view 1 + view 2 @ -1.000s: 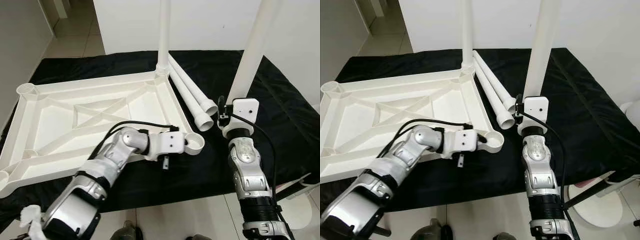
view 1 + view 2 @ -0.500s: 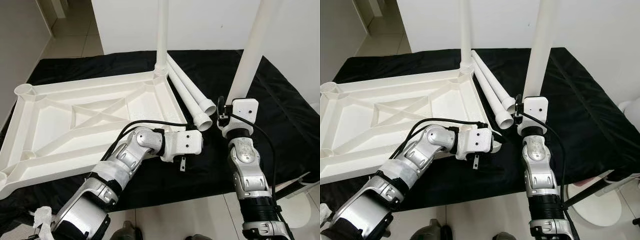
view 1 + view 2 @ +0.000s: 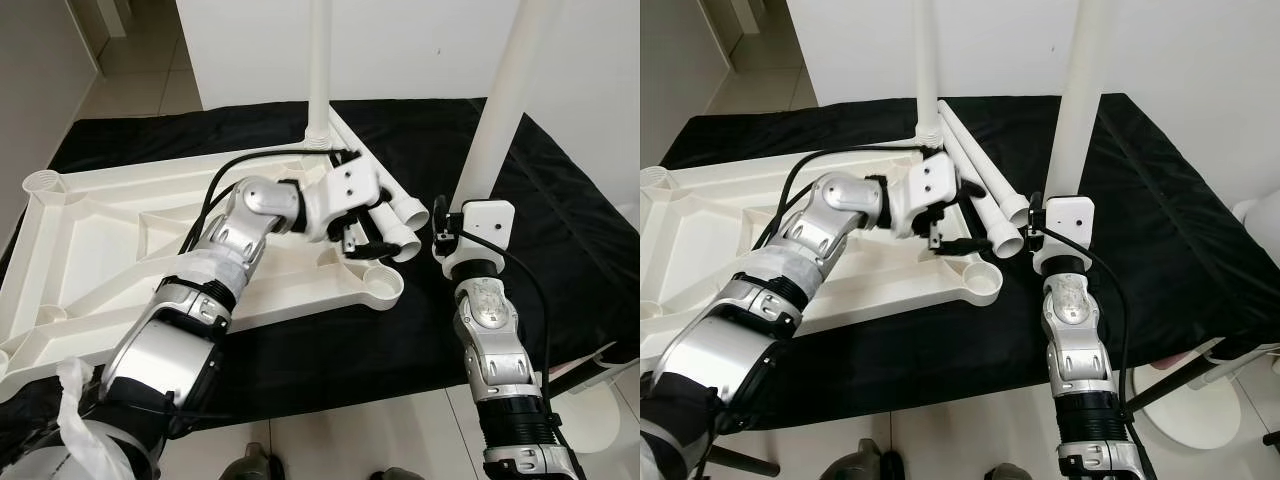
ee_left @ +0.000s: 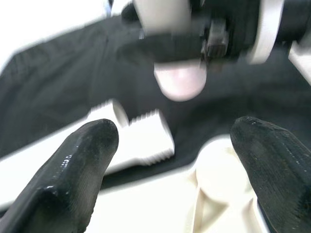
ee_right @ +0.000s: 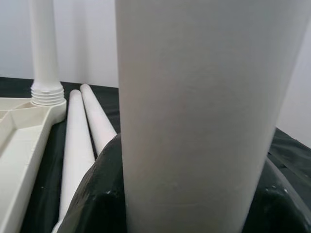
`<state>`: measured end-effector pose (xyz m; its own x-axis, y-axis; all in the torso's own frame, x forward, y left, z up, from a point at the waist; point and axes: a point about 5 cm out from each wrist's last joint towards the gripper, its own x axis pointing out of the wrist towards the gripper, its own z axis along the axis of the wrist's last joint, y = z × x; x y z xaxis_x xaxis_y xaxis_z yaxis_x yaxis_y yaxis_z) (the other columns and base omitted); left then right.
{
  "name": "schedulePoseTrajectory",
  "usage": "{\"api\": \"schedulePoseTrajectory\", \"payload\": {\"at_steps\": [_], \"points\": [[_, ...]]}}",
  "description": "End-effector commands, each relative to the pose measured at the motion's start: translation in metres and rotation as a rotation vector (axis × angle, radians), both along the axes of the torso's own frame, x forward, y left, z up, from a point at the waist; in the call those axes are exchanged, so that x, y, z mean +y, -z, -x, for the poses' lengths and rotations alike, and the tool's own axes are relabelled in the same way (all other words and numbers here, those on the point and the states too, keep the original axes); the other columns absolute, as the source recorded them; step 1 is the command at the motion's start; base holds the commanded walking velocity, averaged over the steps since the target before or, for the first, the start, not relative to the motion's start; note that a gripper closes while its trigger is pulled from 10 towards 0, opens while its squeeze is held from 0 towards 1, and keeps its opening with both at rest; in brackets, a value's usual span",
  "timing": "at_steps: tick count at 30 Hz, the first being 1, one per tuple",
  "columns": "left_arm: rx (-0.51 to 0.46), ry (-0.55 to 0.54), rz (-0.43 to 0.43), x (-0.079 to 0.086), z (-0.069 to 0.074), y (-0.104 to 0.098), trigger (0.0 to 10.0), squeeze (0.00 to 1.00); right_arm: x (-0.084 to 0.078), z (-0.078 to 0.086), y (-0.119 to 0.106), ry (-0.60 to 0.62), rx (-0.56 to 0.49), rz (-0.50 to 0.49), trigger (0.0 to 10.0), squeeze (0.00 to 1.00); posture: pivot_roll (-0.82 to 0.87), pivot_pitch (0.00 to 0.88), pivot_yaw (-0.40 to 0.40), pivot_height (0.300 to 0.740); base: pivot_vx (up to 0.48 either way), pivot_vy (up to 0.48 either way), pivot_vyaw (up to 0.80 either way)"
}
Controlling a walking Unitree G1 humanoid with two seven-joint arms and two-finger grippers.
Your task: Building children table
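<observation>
Tabletop (image 3: 150, 250) lies upside down on the black cloth (image 3: 560, 230), ribs up. One leg (image 3: 319, 70) stands screwed upright in the far corner socket; two spare legs (image 3: 385, 195) lie side by side on the cloth just beside that corner, threaded ends toward the robot. Near corner socket (image 3: 380, 292) is vacant. Right gripper (image 3: 470, 205) is closed around a fourth leg (image 3: 500, 110), held upright, slightly tilted, its lower end above the cloth and off to the right of the vacant socket; the right wrist view confirms the tube clamped between the fingers. Left gripper (image 3: 362, 235) hangs over the tabletop edge between the spare legs and the vacant socket, fingers (image 4: 73, 167) spread wide, holding nothing. Judgement: the step in hand is seating the held leg in the near socket. To do it well, bring the leg truly vertical first, centre its threaded end over the socket, lower until it touches, then turn; the left gripper would serve best pressing the tabletop rim so it does not slide. Risk: cross-threading if the tilt remains.
</observation>
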<state>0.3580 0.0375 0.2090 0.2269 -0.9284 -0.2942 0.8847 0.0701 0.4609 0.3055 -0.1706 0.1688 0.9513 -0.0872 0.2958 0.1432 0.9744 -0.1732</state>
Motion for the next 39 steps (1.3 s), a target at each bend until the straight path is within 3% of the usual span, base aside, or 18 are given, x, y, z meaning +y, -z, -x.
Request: {"api": "schedulePoseTrajectory", "payload": {"at_steps": [1, 4, 5, 6, 7, 10, 13, 14, 15, 22, 23, 24, 25, 26, 27, 32, 39], "points": [[-0.13, -0.377, 0.092, 0.014, -0.02, 0.002, 10.0, 0.0, 0.001, 0.002, 0.001, -0.004, 0.003, -0.002, 10.0, 0.0, 0.01, 0.0, 0.035, 0.74, 0.0, 0.0, 0.0], [-0.115, -0.383, 0.073, 0.017, -0.021, 0.008, 10.0, 0.0, 0.002, 0.002, 0.002, -0.005, 0.005, -0.003, 10.0, 0.0, 0.01, 0.0, 0.035, 0.74, 0.0, 0.0, 0.0], [-0.099, -0.374, 0.055, 0.019, -0.021, 0.013, 5.8, 0.0, 0.002, 0.002, 0.002, -0.005, 0.006, -0.003, 10.0, 0.0, 0.01, 0.0, 0.034, 0.74, 0.0, 0.0, 0.0], [-0.084, -0.372, 0.016, 0.025, -0.021, 0.021, 0.0, 0.0, 0.002, 0.003, 0.002, -0.005, 0.008, -0.002, 10.0, 0.0, 0.01, 0.0, 0.031, 0.74, 0.0, 0.0, 0.0], [-0.084, -0.372, 0.016, 0.025, -0.021, 0.021, 0.0, 0.0, 0.002, 0.003, 0.002, -0.005, 0.008, -0.002, 10.0, 0.0, 0.01, 0.0, 0.031, 0.74, 0.0, 0.0, 0.0], [-0.101, -0.362, -0.113, 0.043, -0.02, 0.038, 0.0, 0.0, 0.002, 0.004, 0.003, -0.006, 0.011, -0.002, 10.0, 0.0, 0.01, 0.0, 0.031, 0.74, 0.0, 0.0, 0.0], [-0.107, -0.355, -0.141, 0.046, -0.02, 0.041, 0.0, 0.0, 0.002, 0.004, 0.003, -0.006, 0.011, -0.001, 10.0, 0.0, 0.01, 0.0, 0.031, 0.74, 0.0, 0.0, 0.0], [-0.098, -0.353, -0.165, 0.051, -0.019, 0.044, 8.9, 0.0, 0.001, 0.005, 0.003, -0.005, 0.012, -0.001, 10.0, 0.0, 0.0, 0.0, 0.031, 0.74, 0.0, 0.0, 0.0], [-0.099, -0.346, -0.199, 0.056, -0.018, 0.047, 10.0, 0.0, 0.001, 0.005, 0.004, -0.004, 0.013, 0.0, 10.0, 0.0, 0.0, 0.0, 0.031, 0.74, 0.0, 0.0, 0.0], [-0.109, -0.331, -0.338, 0.075, -0.016, 0.06, 10.0, 0.0, 0.0, 0.006, 0.005, -0.001, 0.017, 0.002, 10.0, 0.0, 0.0, 0.0, 0.036, 0.74, 0.0, 0.0, 0.0], [-0.093, -0.313, -0.347, 0.076, -0.015, 0.062, 9.3, 0.0, 0.0, 0.007, 0.004, 0.001, 0.017, 0.003, 10.0, 0.0, 0.0, 0.002, 0.036, 0.74, 0.0, 0.0, 0.0], [-0.093, -0.313, -0.347, 0.076, -0.015, 0.062, 9.3, 0.0, 0.0, 0.007, 0.004, 0.001, 0.017, 0.003, 10.0, 0.0, 0.0, 0.002, 0.036, 0.74, 0.0, 0.0, 0.0], [-0.085, -0.296, -0.348, 0.075, -0.013, 0.064, 8.4, 0.0, -0.001, 0.007, 0.004, 0.004, 0.018, 0.003, 10.0, 0.0, 0.0, 0.002, 0.036, 0.74, 0.0, 0.0, 0.0], [-0.081, -0.286, -0.348, 0.075, -0.012, 0.064, 8.4, 0.0, -0.001, 0.007, 0.004, 0.005, 0.018, 0.002, 10.0, 0.0, 0.0, 0.002, 0.036, 0.74, 0.0, 0.0, 0.0], [-0.071, -0.268, -0.356, 0.073, -0.01, 0.067, 9.8, 0.0, -0.002, 0.007, 0.005, 0.007, 0.019, 0.001, 10.0, 0.0, 0.0, 0.008, 0.037, 0.74, 0.0, 0.0, 0.0], [-0.052, -0.247, -0.355, 0.065, -0.007, 0.075, 10.0, 0.0, -0.002, 0.008, 0.006, 0.012, 0.021, -0.001, 10.0, 0.0, 0.0, 0.013, 0.038, 0.74, 0.0, 0.0, 0.0], [-0.065, -0.144, -0.321, 0.039, 0.004, 0.082, 10.0, 0.0, -0.004, 0.009, 0.005, 0.017, 0.022, 0.0, 10.0, 0.0, -0.01, 0.018, 0.037, 0.74, 0.0, 0.0, 0.0]]}}
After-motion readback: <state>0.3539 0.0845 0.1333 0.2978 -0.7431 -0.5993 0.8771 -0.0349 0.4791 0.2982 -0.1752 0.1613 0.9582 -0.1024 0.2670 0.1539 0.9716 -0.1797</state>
